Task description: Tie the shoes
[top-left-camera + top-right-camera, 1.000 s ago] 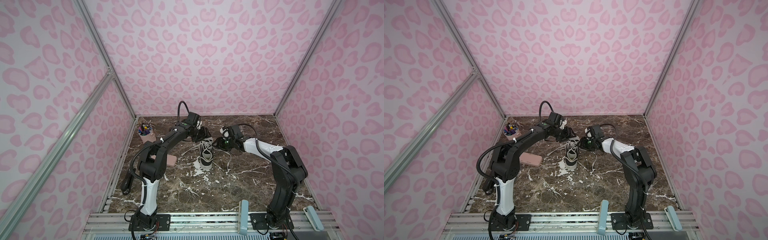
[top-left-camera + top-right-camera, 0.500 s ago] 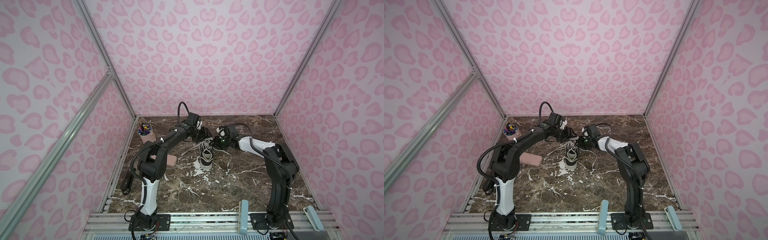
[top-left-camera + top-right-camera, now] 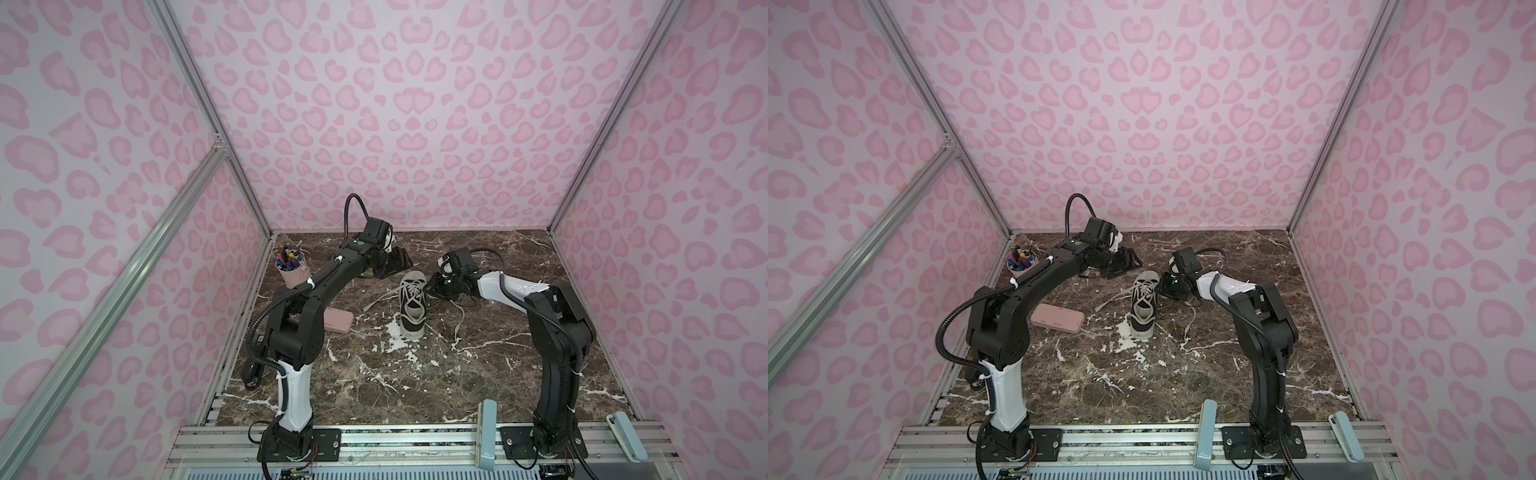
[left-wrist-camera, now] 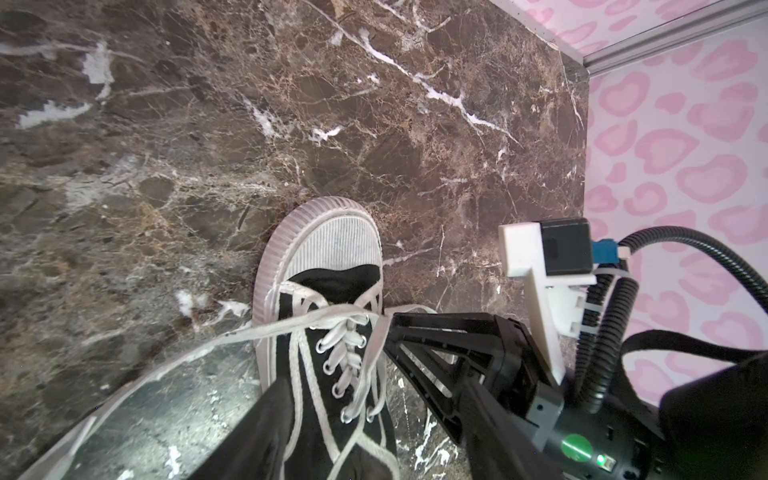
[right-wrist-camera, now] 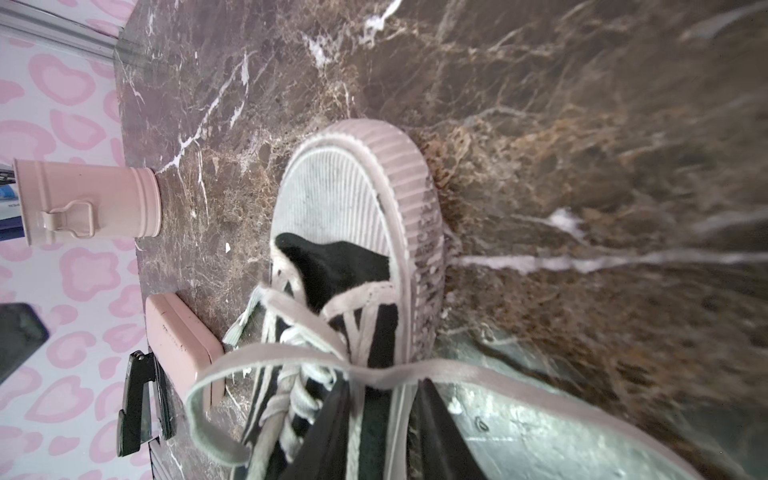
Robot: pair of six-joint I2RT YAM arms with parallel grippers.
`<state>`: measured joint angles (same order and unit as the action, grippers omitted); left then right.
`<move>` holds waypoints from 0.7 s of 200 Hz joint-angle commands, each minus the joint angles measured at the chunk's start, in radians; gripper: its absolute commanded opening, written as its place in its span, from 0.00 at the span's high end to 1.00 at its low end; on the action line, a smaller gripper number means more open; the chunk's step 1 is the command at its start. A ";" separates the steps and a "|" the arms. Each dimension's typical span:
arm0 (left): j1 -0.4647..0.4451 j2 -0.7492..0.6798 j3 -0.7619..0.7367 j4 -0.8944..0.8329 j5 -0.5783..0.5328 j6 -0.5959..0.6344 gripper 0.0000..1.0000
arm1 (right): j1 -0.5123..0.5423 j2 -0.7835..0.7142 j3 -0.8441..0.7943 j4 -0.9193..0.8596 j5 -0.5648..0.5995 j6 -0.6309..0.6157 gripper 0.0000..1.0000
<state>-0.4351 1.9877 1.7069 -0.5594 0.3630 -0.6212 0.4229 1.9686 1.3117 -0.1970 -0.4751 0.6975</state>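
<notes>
Marble tabletop (image 3: 457,374), black white-laced sneaker (image 3: 412,307)

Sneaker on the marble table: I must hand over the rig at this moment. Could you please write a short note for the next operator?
Grippers: the left gripper is open and empty, near the toe on its left. The right gripper is at the sneaker's right side with its fingers parted; a lace crosses their tips, apparently not pinched.
Things: the sneaker stands upright mid-table, toe toward the back wall. One lace end trails left, the other lace end trails right.
Done: laced through the eyelets; no bow visible.
Left: gather both ends, cross, knot, form the bow.
</notes>
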 commanded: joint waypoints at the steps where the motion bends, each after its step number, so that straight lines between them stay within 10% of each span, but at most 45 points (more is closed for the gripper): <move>1: 0.001 -0.038 -0.011 -0.030 -0.042 0.037 0.33 | -0.001 -0.049 -0.014 -0.045 0.019 -0.026 0.63; 140: -0.056 -0.126 -0.148 -0.022 -0.096 0.122 0.36 | -0.012 -0.317 -0.179 -0.597 0.366 -0.143 0.66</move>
<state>-0.4843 1.8698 1.5749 -0.6025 0.2642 -0.5198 0.4053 1.6447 1.1473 -0.7361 -0.1493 0.5388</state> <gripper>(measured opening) 0.637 0.345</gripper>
